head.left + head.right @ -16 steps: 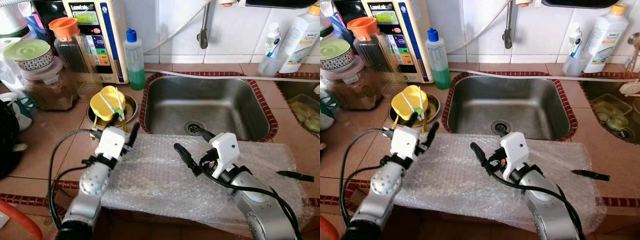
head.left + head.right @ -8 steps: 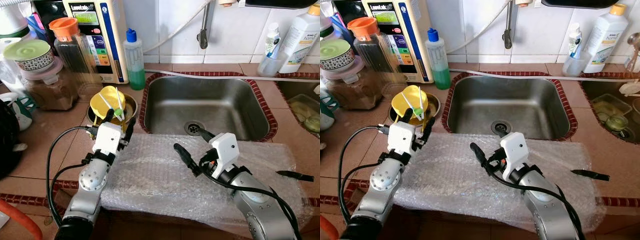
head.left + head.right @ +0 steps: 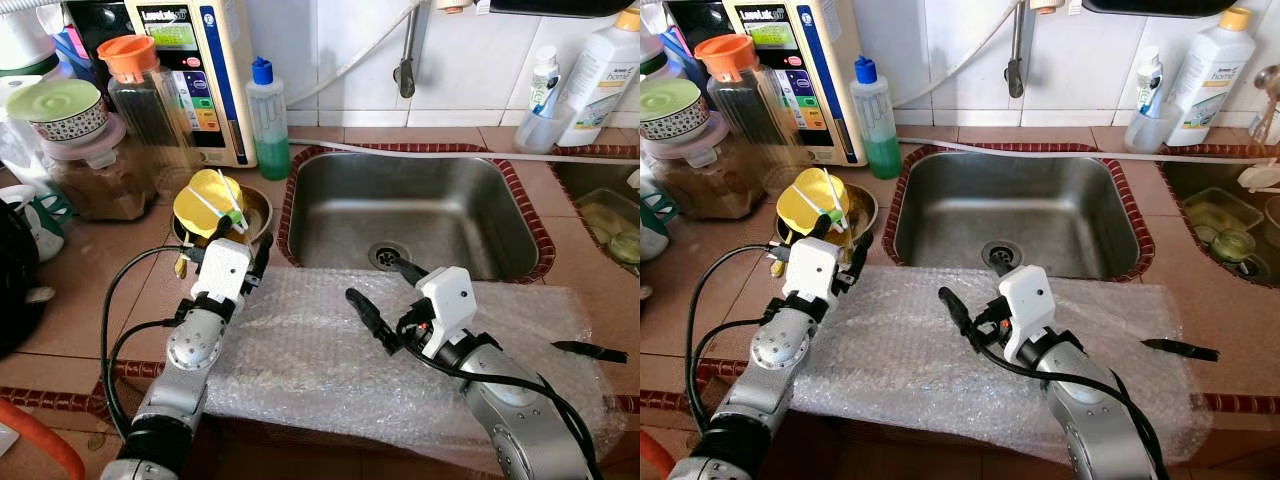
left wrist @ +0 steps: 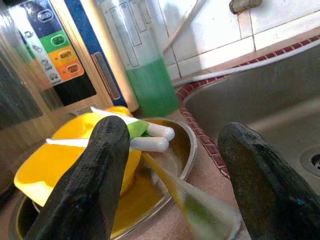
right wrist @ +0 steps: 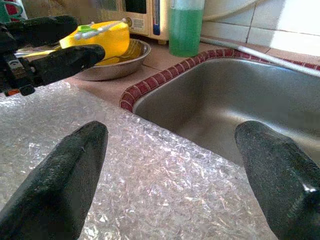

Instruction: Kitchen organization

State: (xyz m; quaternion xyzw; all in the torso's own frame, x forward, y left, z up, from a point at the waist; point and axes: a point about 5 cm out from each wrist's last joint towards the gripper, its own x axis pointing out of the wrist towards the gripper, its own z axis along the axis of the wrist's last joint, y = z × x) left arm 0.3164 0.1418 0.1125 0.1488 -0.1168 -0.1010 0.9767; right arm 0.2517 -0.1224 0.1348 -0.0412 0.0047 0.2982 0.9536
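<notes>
Worktop (image 3: 120,270): tan-tiled surface edged in red mosaic, on which all items below are carried.
Sink (image 3: 420,210): rectangular stainless-steel basin set into the worktop, drain seen near its front wall.
Bubble wrap (image 3: 320,350): clear sheet laid flat across the worktop's front edge, just before the sink.
Yellow bowl (image 3: 205,200): yellow plastic bowl, tilted, seated in a shallow round steel dish (image 3: 262,212) left of the sink; white sticks joined by a green piece (image 4: 150,137) are laid across its top.
Left tool (image 3: 242,248): two black fingers spread apart and grasping nothing; held at the near edge of the steel dish, one finger (image 4: 95,185) seen in front of the yellow bowl, the other (image 4: 260,185) toward the sink side. Contact with the bowl cannot be told.
Right tool (image 3: 382,298): black fingers (image 5: 60,185) parted wide and released, held over the bubble wrap, pointed toward the sink and the left tool.
Soap bottle (image 3: 268,118): clear bottle with blue cap, green liquid in its lower part, stood behind the steel dish against the tiled wall.
Water purifier (image 3: 195,70): cream and blue appliance, left of the soap bottle.
Jar (image 3: 150,100): tall clear plastic jar with orange lid, before the purifier.
White bottle (image 3: 605,75): large labelled bottle at the back right of the sink.
Black object (image 3: 592,351): slim dark item lying on the bubble wrap's right end; kind cannot be told.
</notes>
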